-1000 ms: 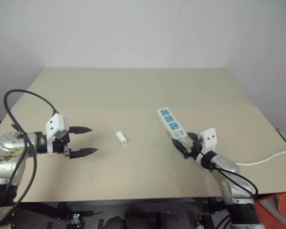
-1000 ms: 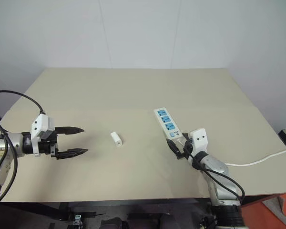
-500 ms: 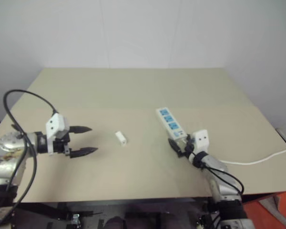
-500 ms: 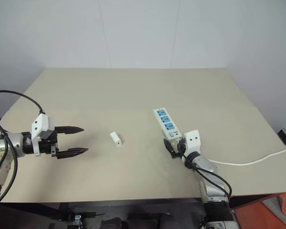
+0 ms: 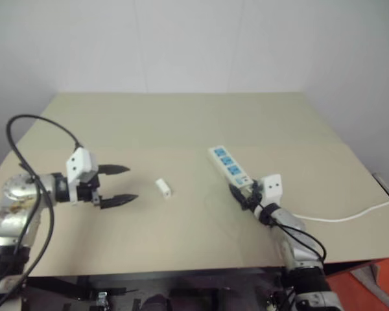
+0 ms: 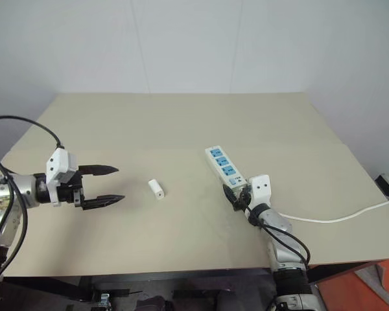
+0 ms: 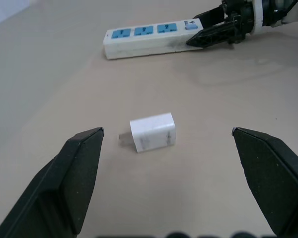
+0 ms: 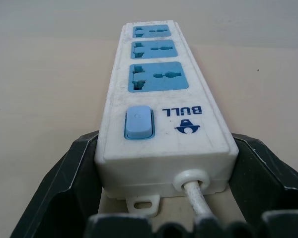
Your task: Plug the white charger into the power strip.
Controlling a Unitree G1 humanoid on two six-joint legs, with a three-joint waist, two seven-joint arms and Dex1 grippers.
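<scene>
Two grippers, two jobs before the plug-in

Lying on the table point(image 5: 181, 123), the white charger point(image 7: 152, 132) sits ahead of and below the spread fingers of the left gripper point(image 5: 120, 184), untouched. Closing squarely on its flat sides looks wise. The right gripper point(image 8: 159, 198) brackets the power strip point(image 8: 159, 99) at its cord end, fingers against both sides; whether it grips firmly cannot be told.

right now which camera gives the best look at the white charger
The left wrist view: the white charger lies on its side on the table, ahead of and below the open left gripper fingers, prongs visible. Both eye views show it as a small white block, left of the power strip.
</scene>
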